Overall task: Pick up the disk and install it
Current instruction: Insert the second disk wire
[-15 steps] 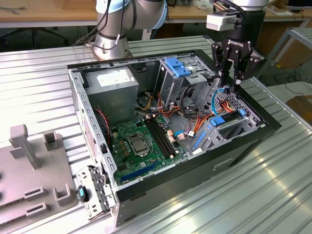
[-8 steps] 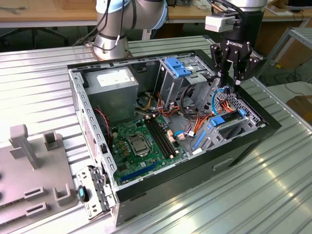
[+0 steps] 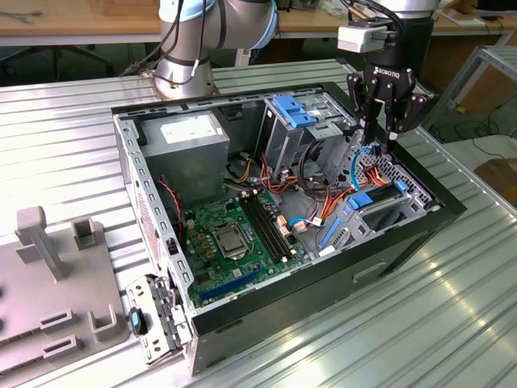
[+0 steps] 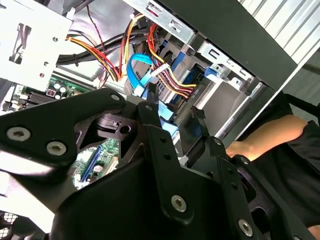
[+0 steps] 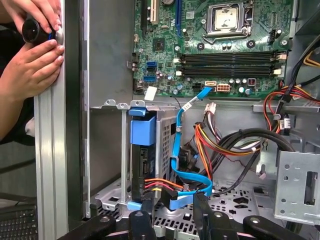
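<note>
1 open computer case (image 3: pixel 404 234) on ribbed metal table (image 3: pixel 73 121), wooden benches behind, end effector (image 3: pixel 386 133) released, empty

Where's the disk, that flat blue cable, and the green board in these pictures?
disk (image 3: pixel 380 200): exterior view, on its blue side rail.
flat blue cable (image 5: pixel 176 131): first wrist view, on its upright stretch.
green board (image 3: pixel 230 236): exterior view, beside the processor socket.

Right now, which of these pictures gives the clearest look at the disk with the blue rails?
The first wrist view: the disk stands on edge in its bay, blue rail and cabled end plain. The exterior view shows it small, below the gripper. In the second wrist view the gripper's body hides most of it.
</note>
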Motion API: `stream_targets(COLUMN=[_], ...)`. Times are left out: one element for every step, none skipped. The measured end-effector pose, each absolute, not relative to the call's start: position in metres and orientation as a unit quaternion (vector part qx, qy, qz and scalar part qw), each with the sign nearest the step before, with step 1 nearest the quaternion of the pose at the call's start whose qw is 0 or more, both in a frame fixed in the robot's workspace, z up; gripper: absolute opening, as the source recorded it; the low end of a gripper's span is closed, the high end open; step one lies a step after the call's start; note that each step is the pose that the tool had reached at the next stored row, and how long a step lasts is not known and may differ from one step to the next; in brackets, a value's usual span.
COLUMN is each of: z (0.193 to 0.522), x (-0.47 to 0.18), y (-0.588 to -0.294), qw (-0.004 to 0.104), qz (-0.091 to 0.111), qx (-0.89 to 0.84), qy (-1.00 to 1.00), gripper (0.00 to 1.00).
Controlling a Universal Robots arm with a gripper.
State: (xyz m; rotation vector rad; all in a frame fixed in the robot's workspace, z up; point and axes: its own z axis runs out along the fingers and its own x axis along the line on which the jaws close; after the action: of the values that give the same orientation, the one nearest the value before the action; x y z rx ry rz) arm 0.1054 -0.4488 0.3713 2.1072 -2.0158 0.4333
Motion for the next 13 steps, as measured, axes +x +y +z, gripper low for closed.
stream_targets(z=[0.3709,0.3707,0.3703,0.3702,0.3698,0.3696,0.3692,0.369,0.3686,0.3677,0.3666,0.3657,0.3646], x=[0.1053,0.1053,0.1053,0.1053,0.1053,0.1053,0.1053,0.1053,0.1053,0.1053,0.1053,0.1053,0.1053], y=[-0.4474,-0.446,-0.4437,-0.4424,-0.4409,-0.44,-0.439,-0.4387,-0.4384,-0.4382,-0.438,-0.438,-0.4377], qw=[0.098,0.099,0.101,0.104,0.108,0.11,0.114,0.117,0.119,0.12,0.12,0.12,0.121], qz=[0.147,0.149,0.152,0.154,0.159,0.162,0.166,0.169,0.173,0.173,0.173,0.173,0.174], qx=[0.711,0.711,0.711,0.711,0.71,0.71,0.709,0.708,0.708,0.708,0.708,0.708,0.708], qy=[-0.68,-0.68,-0.679,-0.679,-0.678,-0.677,-0.676,-0.675,-0.675,-0.674,-0.674,-0.674,-0.674], gripper=[0.44,0.44,0.44,0.44,0.44,0.44,0.44,0.44,0.44,0.44,0.44,0.44,0.44])
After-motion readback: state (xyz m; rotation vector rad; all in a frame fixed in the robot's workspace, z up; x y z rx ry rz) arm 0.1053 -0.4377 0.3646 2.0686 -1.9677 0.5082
